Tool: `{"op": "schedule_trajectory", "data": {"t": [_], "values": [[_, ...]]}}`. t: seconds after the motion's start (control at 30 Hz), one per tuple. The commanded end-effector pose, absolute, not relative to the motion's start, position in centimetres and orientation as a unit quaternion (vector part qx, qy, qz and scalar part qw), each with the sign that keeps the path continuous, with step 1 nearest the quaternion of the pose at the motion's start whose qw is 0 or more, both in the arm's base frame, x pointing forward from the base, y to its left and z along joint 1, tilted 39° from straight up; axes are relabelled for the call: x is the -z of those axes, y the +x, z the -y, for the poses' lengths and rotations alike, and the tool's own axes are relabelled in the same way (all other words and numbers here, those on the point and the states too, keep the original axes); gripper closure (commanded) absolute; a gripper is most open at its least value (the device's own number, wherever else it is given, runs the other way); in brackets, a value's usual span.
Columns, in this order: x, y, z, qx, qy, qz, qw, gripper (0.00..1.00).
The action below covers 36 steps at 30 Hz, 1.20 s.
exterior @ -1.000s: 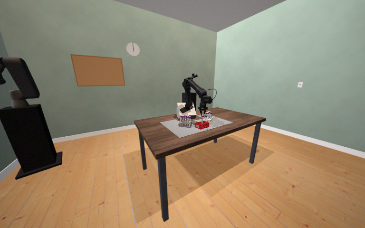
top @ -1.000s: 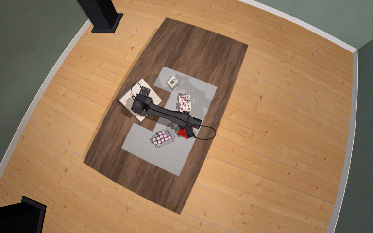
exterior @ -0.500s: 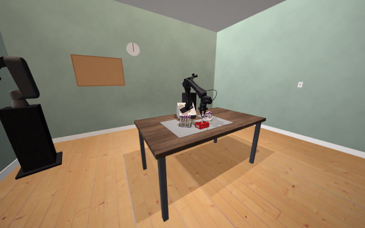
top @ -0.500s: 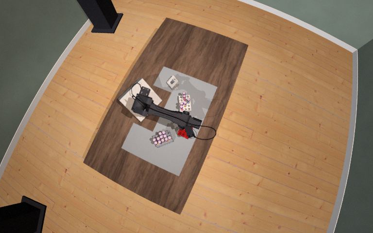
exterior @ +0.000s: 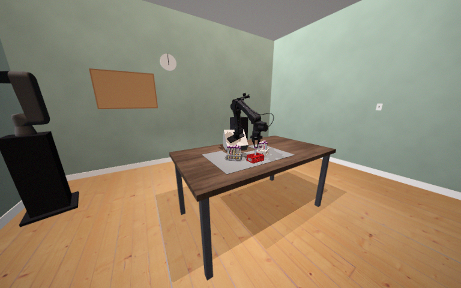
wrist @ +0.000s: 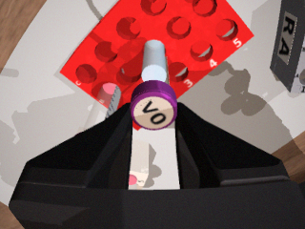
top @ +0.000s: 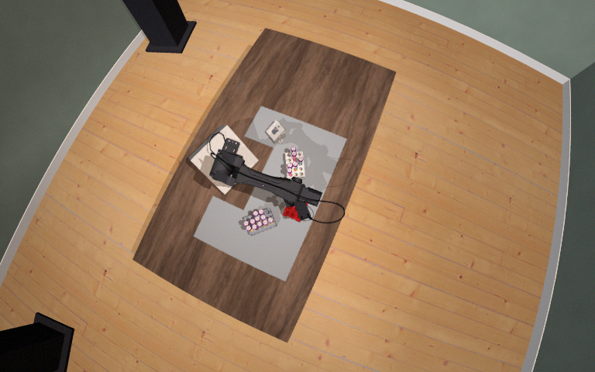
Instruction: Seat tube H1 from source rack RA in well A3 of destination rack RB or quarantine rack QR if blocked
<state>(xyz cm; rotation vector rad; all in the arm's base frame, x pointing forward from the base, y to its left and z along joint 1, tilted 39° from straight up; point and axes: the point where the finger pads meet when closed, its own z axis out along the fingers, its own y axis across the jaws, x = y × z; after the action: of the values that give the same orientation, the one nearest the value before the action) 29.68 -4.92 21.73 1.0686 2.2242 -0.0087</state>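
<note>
Gripper fingers pinch a purple-capped tube (wrist: pixel 153 105) (exterior: pixel 256 150) over the red rack (wrist: pixel 178 14) (top: pixel 291 212) (exterior: pixel 254 158). Printed on its cream cap top are dark characters that look like "V0" or, turned round, "0A"; no "H1" can be read on it. Its body is a clear, pale blue cylinder, narrower than the cap, its lower end pointing at the red rack's wells. Whether it has entered one, I cannot tell. White "3", "4" and "5" run along the red rack's edge, with a small "B" and "C" on another edge. Beside the red rack stands the grey rack (wrist: pixel 283 48) (top: pixel 260 231) (exterior: pixel 232 155), labelled "RA", holding many purple-capped tubes. On the red rack's other side, the white rack (top: pixel 302 166) (exterior: pixel 264 152) holds several more.
</note>
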Motion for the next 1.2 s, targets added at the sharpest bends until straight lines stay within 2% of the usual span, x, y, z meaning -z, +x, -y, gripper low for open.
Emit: {"op": "schedule_trajectory", "data": {"t": [0.0,0.03,0.6,1.17], "values": [[-22.1,29.7,4.9,0.002,0.407,-0.85,0.335,0.76],[-22.1,29.7,4.9,0.002,0.407,-0.85,0.335,0.7],[-22.1,29.7,4.9,0.002,0.407,-0.85,0.335,0.7],[-26.3,27.1,3.9,-0.003,0.407,-0.845,0.348,0.7]]}}
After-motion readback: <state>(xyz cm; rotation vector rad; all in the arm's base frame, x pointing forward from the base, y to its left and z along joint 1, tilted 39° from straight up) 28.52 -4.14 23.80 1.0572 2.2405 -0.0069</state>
